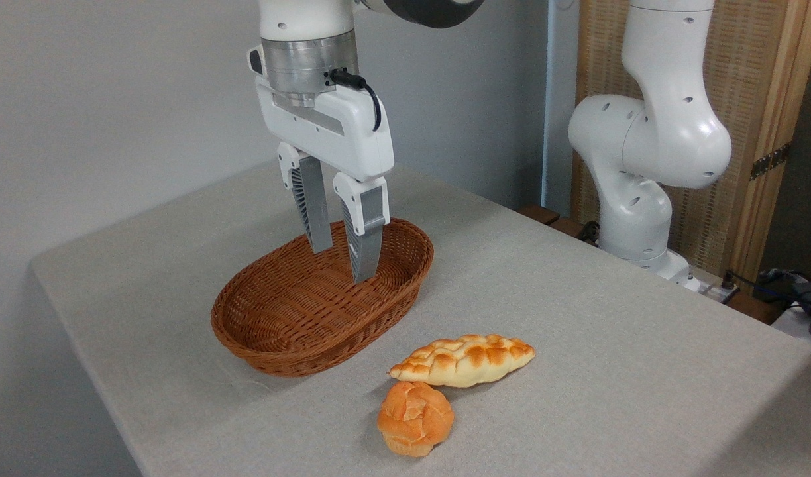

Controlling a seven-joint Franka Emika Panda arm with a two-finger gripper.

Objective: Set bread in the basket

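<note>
The bread point(415, 419), a small round orange-brown bun with a cracked top, sits on the table near the front edge. The reddish-brown oval wicker basket point(273, 344) lies to its upper left and holds nothing. My gripper point(343, 264) hangs above the basket's far end, pointing down, open, with nothing between its fingers. The bun is well below and to the right of the gripper, apart from it.
A longer pale-yellow braided loaf point(463, 360) lies just behind the bun, almost touching it. The arm's white base point(637, 218) stands at the table's back right. The grey cloth-covered table point(611, 344) drops off at the left and front edges.
</note>
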